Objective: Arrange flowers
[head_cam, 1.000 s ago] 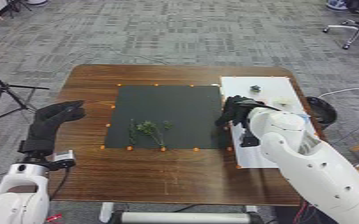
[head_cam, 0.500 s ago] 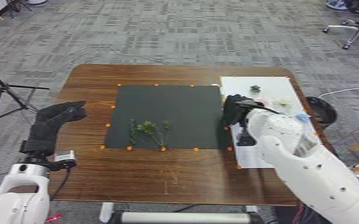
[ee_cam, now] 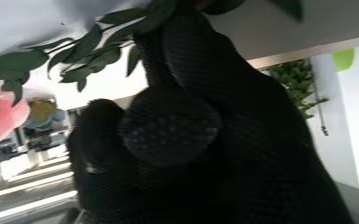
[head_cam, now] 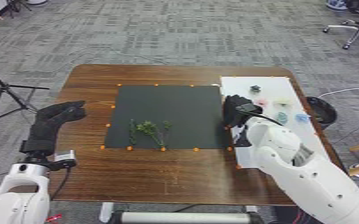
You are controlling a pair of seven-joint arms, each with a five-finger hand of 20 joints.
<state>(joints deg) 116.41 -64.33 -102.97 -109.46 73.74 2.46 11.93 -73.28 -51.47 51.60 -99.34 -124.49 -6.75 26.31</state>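
Right hand point(head_cam: 236, 109) hovering over white sheet's point(head_cam: 269, 82) edge, leafy sprig point(ee_cam: 23, 61) showing alongside — can't tell its hold, left hand point(head_cam: 55, 116) hanging loosely open, empty

The brown wooden table point(head_cam: 158, 180) carries a black mat point(head_cam: 167, 107), flat, with small orange marks point(head_cam: 163, 149) spaced along its edges. Green sprigs point(head_cam: 146, 128) lie on the near left part of the mat, one leafier in the middle, its stems running toward the mat's near edge. A white sheet point(head_cam: 273, 82) lies flat on the table to the right of the mat. On it, level with the mat's far edge, is a small dark plant point(head_cam: 255, 89); farther down beside the mat are pink, pale and bluish flowers point(head_cam: 302, 118).
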